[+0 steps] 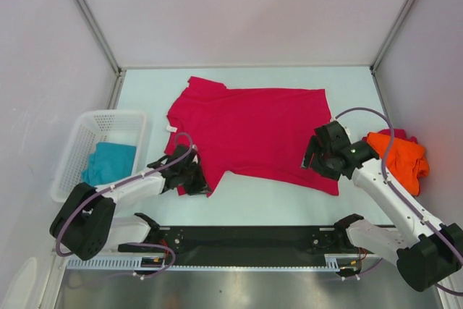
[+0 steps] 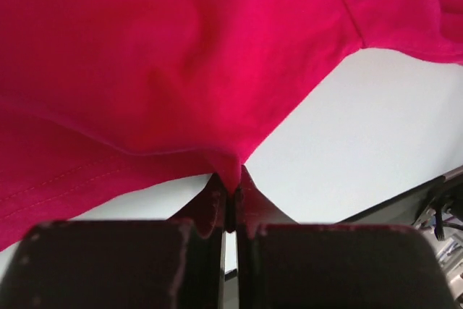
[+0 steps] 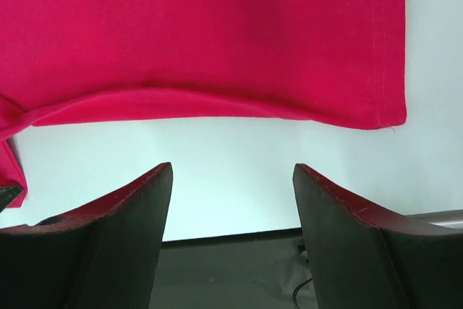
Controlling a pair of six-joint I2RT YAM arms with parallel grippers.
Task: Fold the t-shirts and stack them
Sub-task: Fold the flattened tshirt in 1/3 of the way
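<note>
I see left gripper (image 2: 231,192) pinching crimson t-shirt (image 1: 253,128) at near-left corner; right gripper (image 3: 231,175) spread, hem just ahead, lying crosswise; right corner nearest my right arm.

A pale tabletop (image 1: 246,200) sits boxed in by plain white walls: a back panel (image 1: 246,12) behind it, a left panel (image 1: 43,70) and a right panel (image 1: 434,77) flanking it. Grey metal posts (image 1: 87,16) rise from its far corners. The light is soft and even, and a black rail (image 1: 246,238) runs along its near edge
</note>
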